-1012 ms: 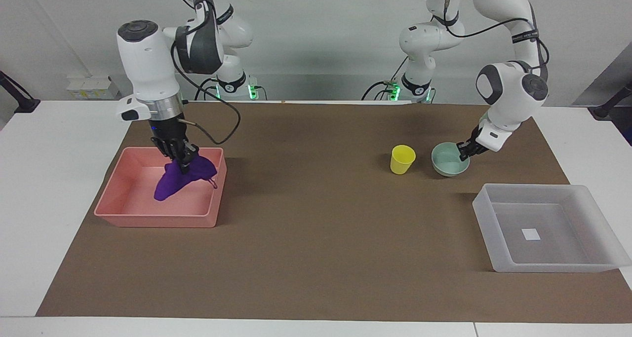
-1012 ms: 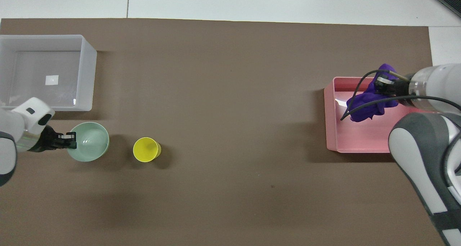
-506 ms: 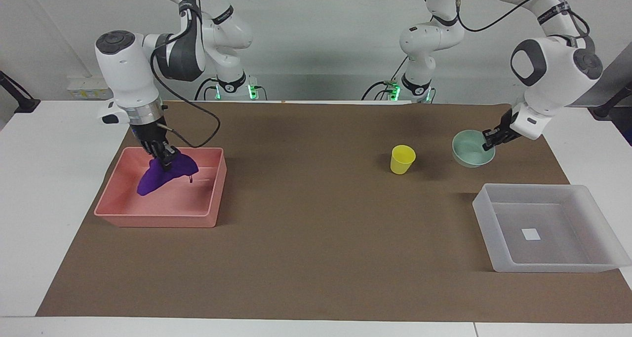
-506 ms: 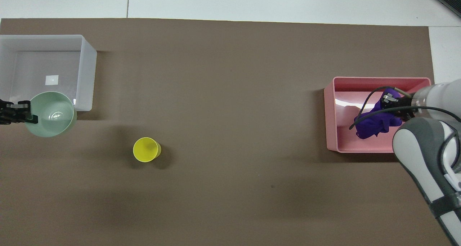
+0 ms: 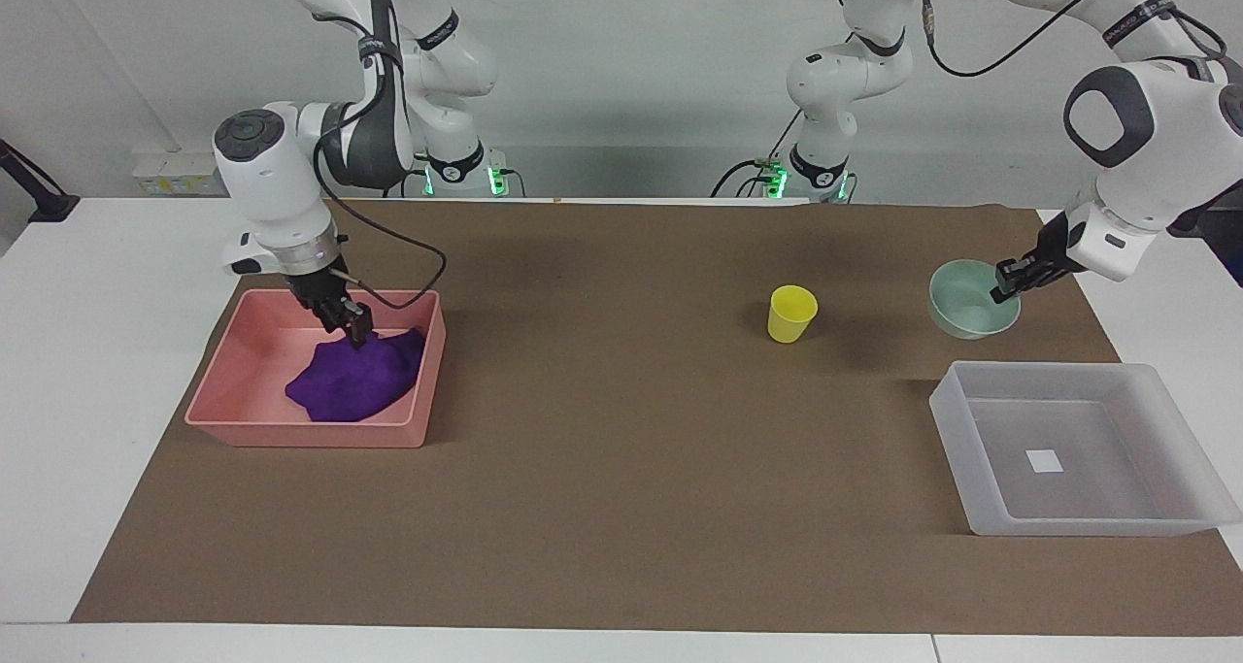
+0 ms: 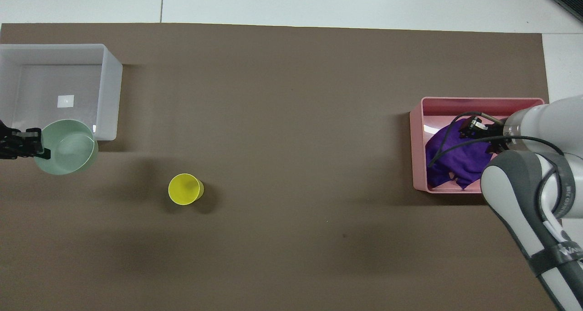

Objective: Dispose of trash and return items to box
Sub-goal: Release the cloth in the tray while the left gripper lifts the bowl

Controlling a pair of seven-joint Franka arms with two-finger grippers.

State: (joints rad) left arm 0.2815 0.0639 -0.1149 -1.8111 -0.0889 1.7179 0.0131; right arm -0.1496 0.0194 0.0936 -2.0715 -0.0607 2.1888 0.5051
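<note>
Bowl (image 5: 973, 300) aloft, left tool (image 5: 1006, 281) clamped on rim: lower level into box (image 5: 1078, 449). Rag (image 5: 354, 381) in pink tray (image 5: 303, 426); right tool (image 5: 356, 329) grip unclear.

Table (image 5: 117, 284) under brown mat (image 5: 621, 449)

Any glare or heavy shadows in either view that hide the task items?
Overhead view: a small glare patch on the pink tray floor beside the purple rag; soft shadow beside the yellow cup. Facing view: even light, faint shadow under the raised green bowl; nothing hidden.
</note>
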